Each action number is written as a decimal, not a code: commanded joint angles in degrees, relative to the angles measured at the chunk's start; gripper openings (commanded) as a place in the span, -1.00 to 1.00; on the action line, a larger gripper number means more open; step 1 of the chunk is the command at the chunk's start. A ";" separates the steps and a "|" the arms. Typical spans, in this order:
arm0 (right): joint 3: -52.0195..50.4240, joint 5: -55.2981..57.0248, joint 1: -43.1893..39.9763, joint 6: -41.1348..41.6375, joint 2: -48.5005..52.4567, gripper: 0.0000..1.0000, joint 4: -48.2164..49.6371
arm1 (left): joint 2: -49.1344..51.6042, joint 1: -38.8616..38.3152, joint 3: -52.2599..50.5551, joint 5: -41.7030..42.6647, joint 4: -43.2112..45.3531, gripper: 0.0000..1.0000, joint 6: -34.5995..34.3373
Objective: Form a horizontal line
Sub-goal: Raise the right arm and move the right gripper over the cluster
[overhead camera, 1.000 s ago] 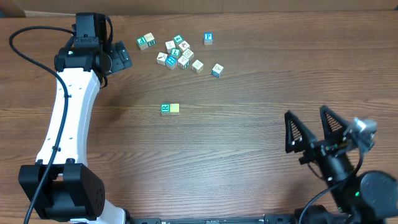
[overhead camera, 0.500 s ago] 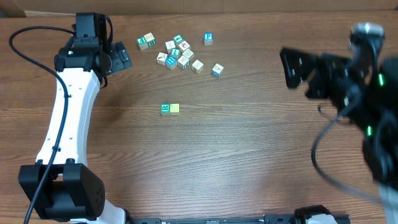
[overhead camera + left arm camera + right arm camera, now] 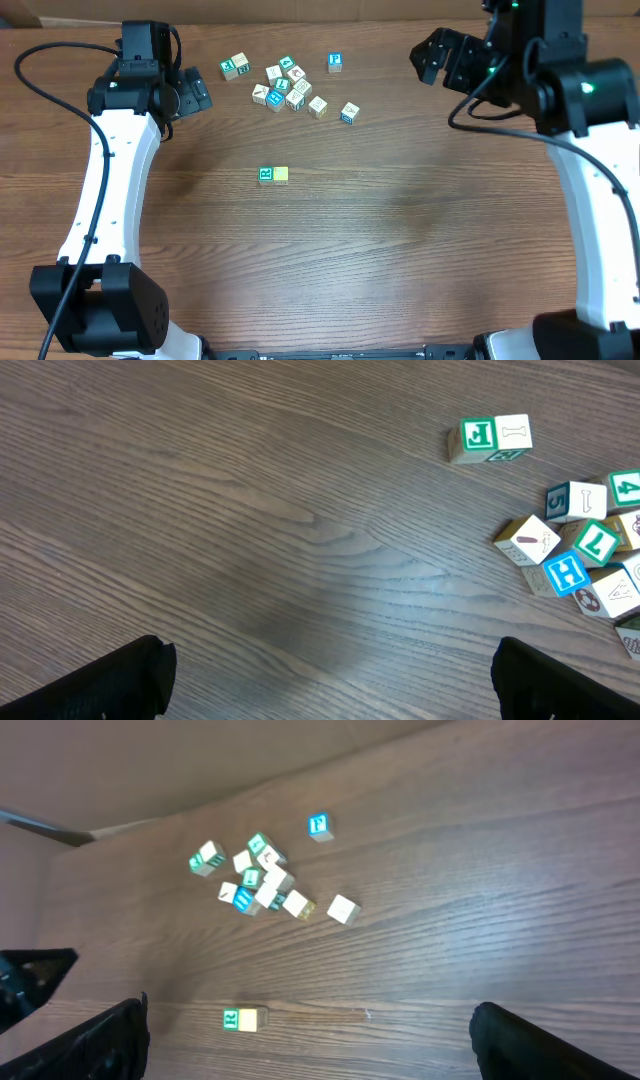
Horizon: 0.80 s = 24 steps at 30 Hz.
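Two small cubes sit side by side in a short row mid-table: a white one with a teal letter (image 3: 266, 175) and a plain pale yellow one (image 3: 281, 175), touching. The right wrist view shows the same pair (image 3: 245, 1018). My left gripper (image 3: 197, 90) is open at the far left, just left of a loose cluster of cubes (image 3: 285, 85); nothing lies between its fingers (image 3: 100, 685). My right gripper (image 3: 432, 62) is open and raised at the far right, well away from the cubes, with nothing between its fingers (image 3: 555, 1045).
The cluster (image 3: 585, 555) holds several lettered and pictured cubes. Apart from it are a pair (image 3: 490, 438) to its left, a blue-marked cube (image 3: 319, 825) behind, and single cubes (image 3: 343, 909) to its right. A cardboard edge (image 3: 300, 10) runs along the back.
My right arm has swung from the near right corner up to the far right of the table, gripper still open. The left arm and all the cubes have stayed put.
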 commanded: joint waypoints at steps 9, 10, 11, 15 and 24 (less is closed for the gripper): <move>1.40 -0.48 0.33 0.61 5.99 -0.14 0.94 | 0.15 -0.11 0.11 -0.96 0.07 0.99 0.24; 1.38 -0.46 0.55 0.57 6.69 -0.14 0.94 | 0.15 -0.11 0.11 -0.96 0.07 0.99 0.24; 1.38 -0.44 1.01 0.37 7.58 -0.14 0.98 | 0.15 -0.11 0.11 -0.96 0.04 0.99 0.24; 1.38 0.55 3.76 0.42 11.13 0.01 1.36 | 0.15 -0.11 0.11 -0.96 0.07 0.99 0.24; 1.38 16.98 14.29 0.37 20.98 0.37 7.45 | 0.15 -0.11 0.11 -0.96 0.07 0.99 0.24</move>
